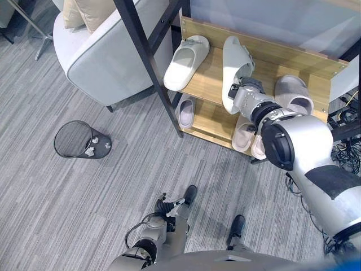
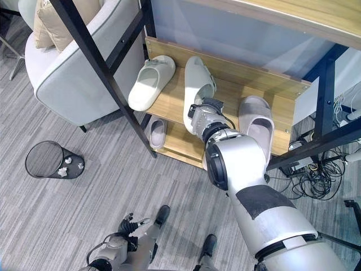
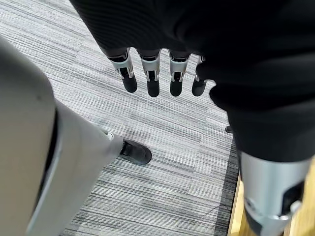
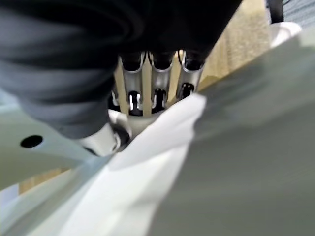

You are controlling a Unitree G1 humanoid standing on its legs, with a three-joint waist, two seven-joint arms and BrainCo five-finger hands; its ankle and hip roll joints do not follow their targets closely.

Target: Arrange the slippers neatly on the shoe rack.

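Note:
On the wooden shoe rack's upper shelf point(image 1: 210, 79) a white slipper point(image 1: 186, 61) lies flat at the left. A second white slipper point(image 1: 232, 59) stands tilted on its edge beside it, and my right hand point(image 1: 243, 97) is shut on its near side. In the right wrist view the fingers point(image 4: 157, 93) curl over the white slipper's rim point(image 4: 147, 162). A grey slipper point(image 1: 293, 93) lies flat at the shelf's right end. My left hand point(image 1: 169, 206) hangs low over the floor, well short of the rack, its fingers point(image 3: 153, 81) straight and empty.
The lower shelf holds a pale lilac slipper point(image 1: 186, 111) and a beige pair point(image 1: 243, 135). A black slanted frame post point(image 1: 149, 56) stands before the rack's left end. A white armchair point(image 1: 101, 51) and a black mesh waste bin point(image 1: 76, 139) are on the left.

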